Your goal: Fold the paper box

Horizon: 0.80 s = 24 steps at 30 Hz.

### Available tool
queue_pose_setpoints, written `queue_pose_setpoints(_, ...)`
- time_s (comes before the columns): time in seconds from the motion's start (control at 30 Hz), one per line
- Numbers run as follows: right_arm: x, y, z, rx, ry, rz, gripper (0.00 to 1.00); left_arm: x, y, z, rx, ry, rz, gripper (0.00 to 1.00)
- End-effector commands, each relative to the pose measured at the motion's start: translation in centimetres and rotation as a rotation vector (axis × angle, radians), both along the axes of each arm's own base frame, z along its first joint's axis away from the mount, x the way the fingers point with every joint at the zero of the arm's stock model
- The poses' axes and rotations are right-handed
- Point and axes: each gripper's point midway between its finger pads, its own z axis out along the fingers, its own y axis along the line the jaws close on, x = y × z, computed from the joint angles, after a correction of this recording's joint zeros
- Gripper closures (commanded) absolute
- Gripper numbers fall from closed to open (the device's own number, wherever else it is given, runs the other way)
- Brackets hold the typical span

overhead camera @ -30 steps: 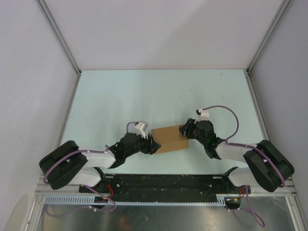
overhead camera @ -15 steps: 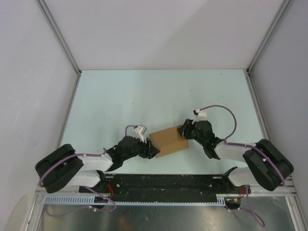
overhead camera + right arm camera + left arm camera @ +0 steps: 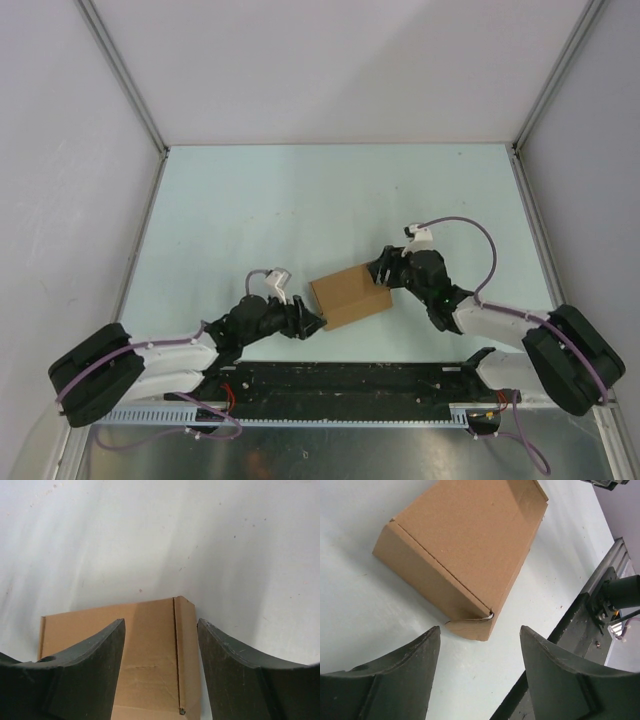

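The paper box (image 3: 349, 294) is a tan cardboard box, folded shut, lying flat on the pale table a little askew. My left gripper (image 3: 316, 320) sits just off its near-left corner, apart from it. In the left wrist view the box (image 3: 470, 545) fills the top, and the left gripper (image 3: 480, 628) is open with only bare table between its fingers. My right gripper (image 3: 382, 272) is at the box's right end. In the right wrist view the right gripper (image 3: 160, 621) stands open, astride the box (image 3: 150, 670), with a gap showing beside the right finger.
A black rail (image 3: 340, 378) with the arm bases runs along the table's near edge and also shows in the left wrist view (image 3: 600, 605). Grey walls and aluminium posts (image 3: 120, 75) close in the left, right and far sides.
My left arm has drawn back toward the near left, off the box. The right gripper's jaws have widened. The box has turned slightly and shifted left.
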Motion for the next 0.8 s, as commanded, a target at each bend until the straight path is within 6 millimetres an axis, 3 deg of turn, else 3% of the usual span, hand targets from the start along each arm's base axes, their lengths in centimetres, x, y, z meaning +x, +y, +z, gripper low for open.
queue_pose_setpoints(0.0,1.0,-0.9,4.6,0.043,-0.098,-0.07,0.34,0.3,0.9,0.7,-0.032,-0.024,0.061,0.29)
queue_pose_setpoints(0.07,0.6,-1.9,4.7,0.041,-0.082,-0.114,0.32,0.5,1.3,1.0,-0.044,-0.037,0.083,0.29)
queue_pose_setpoints(0.1,0.2,-2.2,6.1,0.07,-0.104,-0.128,0.32,0.7,1.4,2.2,-0.072,-0.068,0.093,0.28)
queue_pose_setpoints(0.17,-0.7,-3.3,5.3,0.068,-0.075,-0.166,0.31,1.5,1.7,3.7,-0.1,-0.125,0.128,0.28)
queue_pose_setpoints(0.2,-1.2,-3.7,6.5,0.129,-0.091,-0.185,0.31,1.9,1.8,5.3,-0.134,-0.171,0.143,0.28)
queue_pose_setpoints(0.27,-2.4,-4.2,5.7,0.161,-0.067,-0.196,0.3,2.5,2.1,7.1,-0.148,-0.242,0.162,0.28)
queue_pose_setpoints(0.33,-3.6,-4.3,6.3,0.225,-0.056,-0.202,0.3,3.4,2.2,9.5,-0.156,-0.325,0.187,0.28)
queue_pose_setpoints(0.4,-4.5,-4.6,5.3,0.242,-0.017,-0.218,0.3,4.7,2.3,11.4,-0.134,-0.393,0.221,0.34)
queue_pose_setpoints(0.47,-5.4,-4.4,5.5,0.271,-0.012,-0.209,0.3,5.7,1.6,10.9,-0.06,-0.401,0.213,0.37)
queue_pose_setpoints(0.5,-5.9,-4.2,5.0,0.281,0.011,-0.207,0.3,6.5,0.8,12.6,-0.049,-0.445,0.207,0.4)
queue_pose_setpoints(0.53,-6.3,-4.1,5.2,0.299,0.007,-0.199,0.3,7.1,0.0,10.7,0.023,-0.414,0.181,0.41)
queue_pose_setpoints(0.57,-6.8,-3.7,5.0,0.299,0.014,-0.19,0.3,7.5,-0.6,10.6,0.041,-0.414,0.164,0.43)
queue_pose_setpoints(0.6,-7.2,-3.8,4.4,0.287,0.032,-0.192,0.3,8.2,-1.6,12.1,0.032,-0.442,0.153,0.44)
queue_pose_setpoints(0.73,-8.4,-3.6,4.0,0.274,0.056,-0.197,0.3,9.1,-4.8,11.6,0.053,-0.454,0.05,0.46)
queue_pose_setpoints(0.77,-8.6,-3.5,3.9,0.275,0.06,-0.187,0.31,9.5,-5.3,10.4,0.083,-0.438,0.025,0.47)
